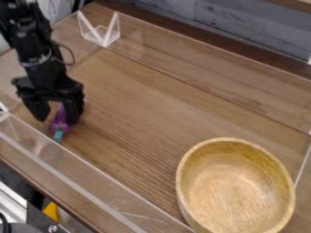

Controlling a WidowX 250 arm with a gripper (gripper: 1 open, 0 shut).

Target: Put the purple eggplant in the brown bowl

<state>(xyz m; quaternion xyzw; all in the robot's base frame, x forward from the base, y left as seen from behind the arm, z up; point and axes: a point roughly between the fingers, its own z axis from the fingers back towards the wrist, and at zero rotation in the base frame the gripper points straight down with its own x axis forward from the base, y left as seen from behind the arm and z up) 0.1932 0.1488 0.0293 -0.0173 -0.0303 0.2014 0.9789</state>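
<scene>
The purple eggplant (58,123) lies on the wooden table at the left, mostly hidden by my gripper; only its lower purple end and teal stem tip show. My gripper (56,111) points straight down over it, low to the table, open, with one black finger on each side of the eggplant. I cannot tell if the fingers touch it. The brown bowl (235,187) sits empty at the bottom right, far from the gripper.
A low clear plastic wall (73,173) runs along the table's near left edge, close to the gripper. A clear triangular stand (100,29) sits at the back left. A grey wall lies behind the table.
</scene>
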